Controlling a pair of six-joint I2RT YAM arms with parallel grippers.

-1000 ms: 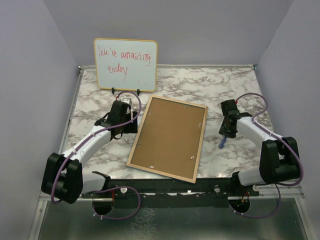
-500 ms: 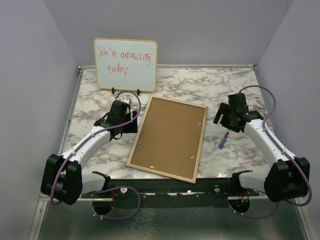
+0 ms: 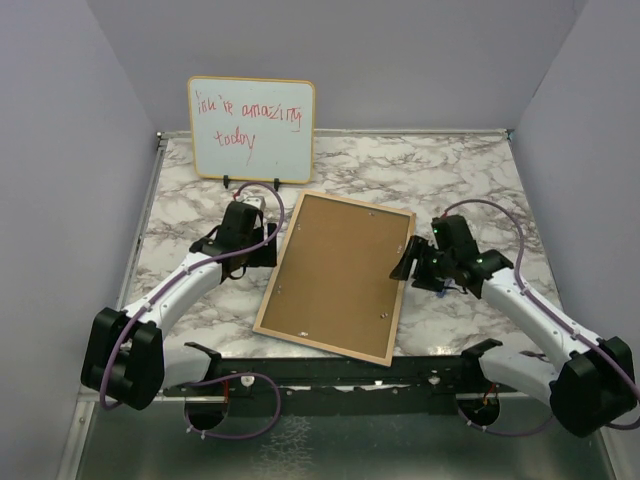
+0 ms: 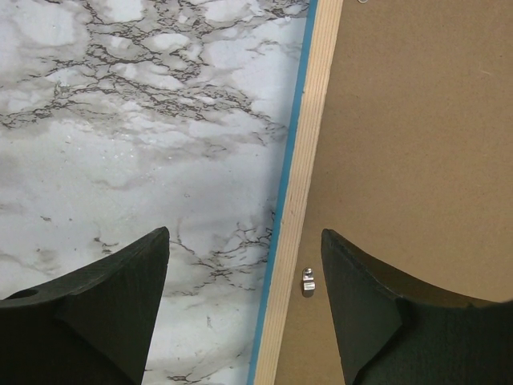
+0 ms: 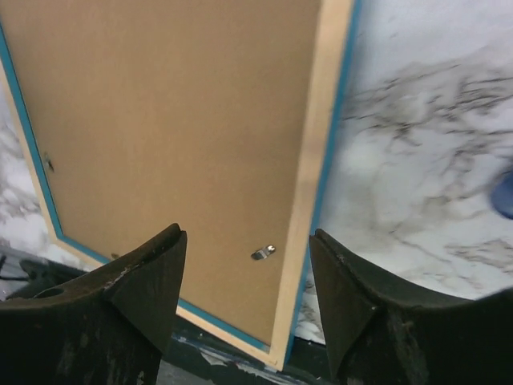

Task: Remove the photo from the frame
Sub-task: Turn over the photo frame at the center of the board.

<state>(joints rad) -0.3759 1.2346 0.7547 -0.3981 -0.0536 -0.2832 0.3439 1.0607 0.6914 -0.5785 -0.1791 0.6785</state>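
The frame (image 3: 340, 275) lies face down in the middle of the table, brown backing board up, with a pale wood rim and a thin blue edge. The photo is hidden beneath the board. My left gripper (image 3: 262, 213) hovers open over the frame's left rim (image 4: 298, 192); one finger is above the marble, the other above the board. A small metal clip (image 4: 308, 280) shows between them. My right gripper (image 3: 405, 262) hangs open over the frame's right rim (image 5: 321, 152) near its front corner, with another clip (image 5: 264, 253) between its fingers. Neither gripper holds anything.
A small whiteboard (image 3: 251, 128) with red handwriting stands at the back left. A blue-handled screwdriver (image 5: 505, 195) lies on the marble right of the frame, mostly under the right arm. The table's dark front edge (image 5: 216, 353) lies just past the frame's corner.
The right gripper let go of the blue-handled screwdriver, opened and swung left to the frame's right rim. The left arm and the frame have not moved.
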